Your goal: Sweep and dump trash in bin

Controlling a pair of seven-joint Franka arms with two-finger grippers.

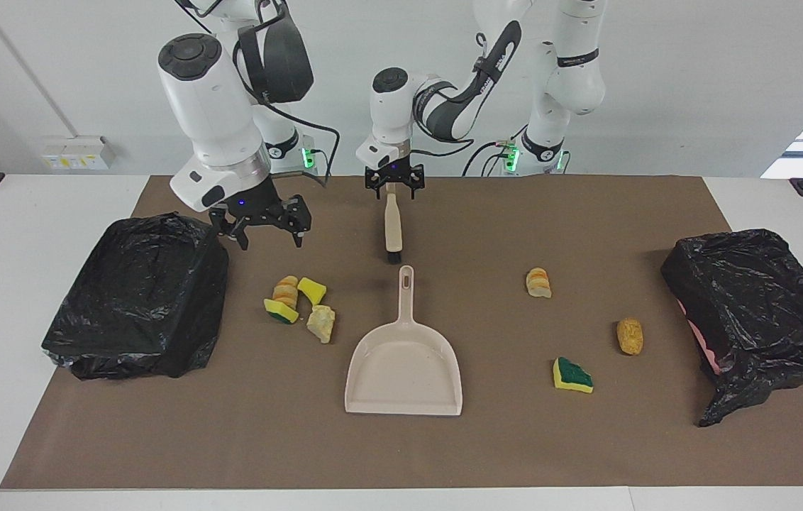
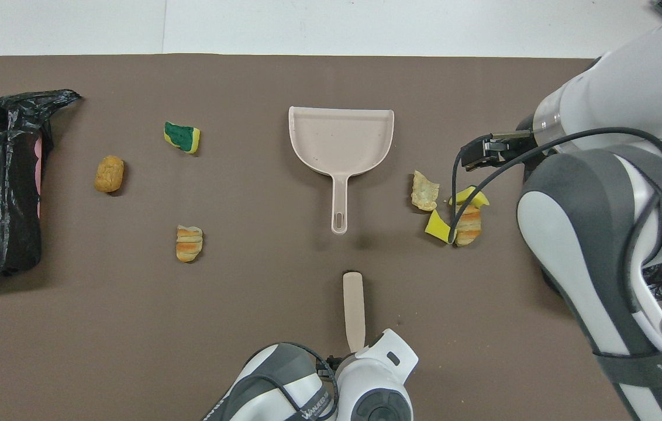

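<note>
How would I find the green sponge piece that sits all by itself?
Start at the beige dustpan in the middle of the brown mat, then look toward the left arm's end, where a black-bagged bin sits. Between them lies the lone sponge piece, beside a tan-orange lump. Its top is dark green over yellow, and nothing touches it.

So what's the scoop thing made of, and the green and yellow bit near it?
The dustpan looks like hard plastic: smooth, beige, matte, one moulded piece with a hanging hole in its handle. The green-and-yellow piece looks like sponge: soft yellow foam with a rougher green scrubbing layer, though only its look suggests this.
</note>
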